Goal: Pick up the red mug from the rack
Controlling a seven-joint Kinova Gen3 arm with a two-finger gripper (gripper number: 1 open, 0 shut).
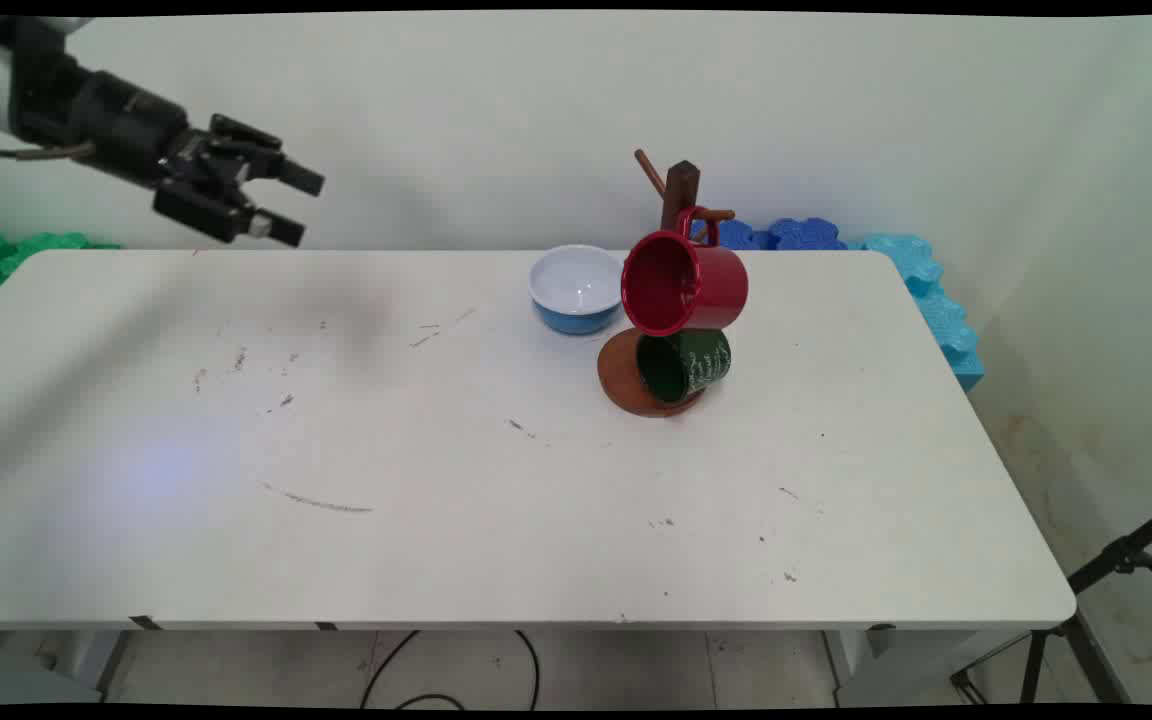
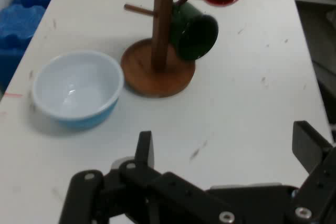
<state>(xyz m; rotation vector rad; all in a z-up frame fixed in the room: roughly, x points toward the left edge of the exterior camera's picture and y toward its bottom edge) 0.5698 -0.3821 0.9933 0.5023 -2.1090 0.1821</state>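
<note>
Jaws spread apart and empty, the gripper [image 1: 288, 205] hangs high over the worktop's [image 1: 436, 500] left, well apart from the mug tree [image 1: 678, 200] and bowl [image 1: 574, 287].

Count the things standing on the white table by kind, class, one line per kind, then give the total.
Mugs: 2, red mug and green mug, both hanging on the rack
Bowls: 1, blue bowl
Mug racks: 1, wooden rack
Total: 4
</note>
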